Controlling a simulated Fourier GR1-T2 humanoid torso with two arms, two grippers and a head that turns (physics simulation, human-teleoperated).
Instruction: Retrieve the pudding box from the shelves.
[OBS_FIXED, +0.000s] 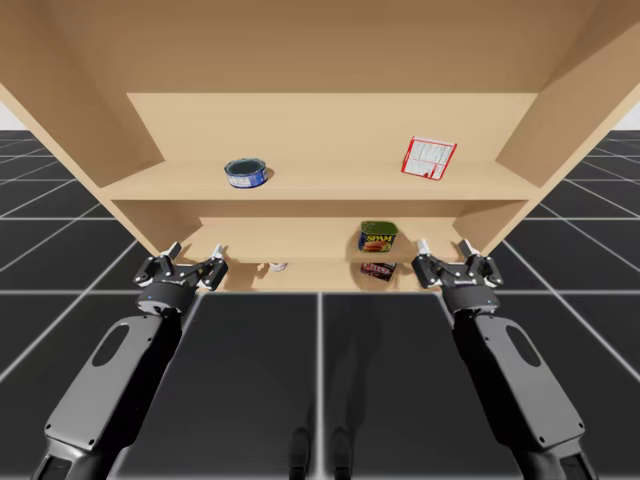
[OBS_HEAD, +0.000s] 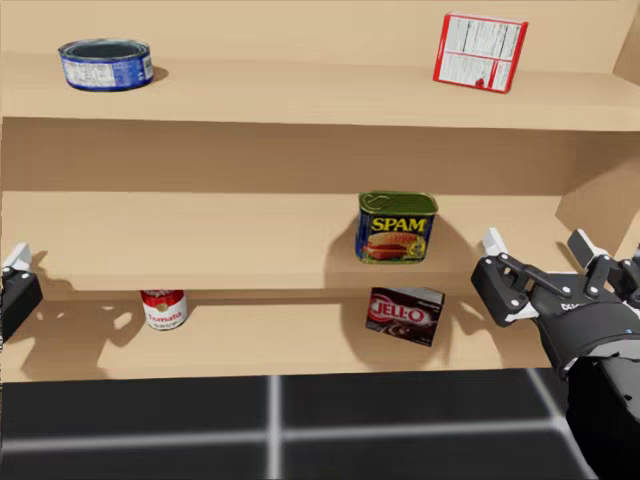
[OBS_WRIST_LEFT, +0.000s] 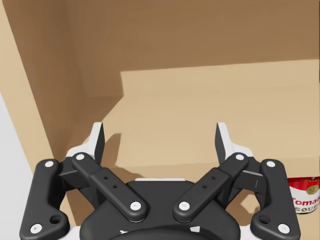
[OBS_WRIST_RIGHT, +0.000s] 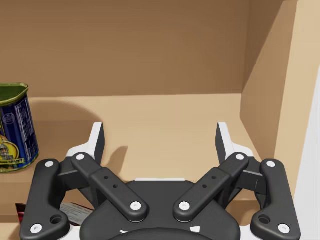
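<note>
The pudding box, dark maroon, stands on the lowest shelf under a green rectangular can; from above it is the dark box. My right gripper hovers open at the shelf front, to the right of the box and slightly higher. In the right wrist view the open gripper faces the middle shelf, and a corner of the pudding box shows below and beside it. My left gripper is open at the shelf's left end, holding nothing.
A red-and-white soup can stands on the lowest shelf at the left, beside the left gripper. The top shelf holds a blue round can and a red-and-white box. The shelf's side wall is close to my right gripper.
</note>
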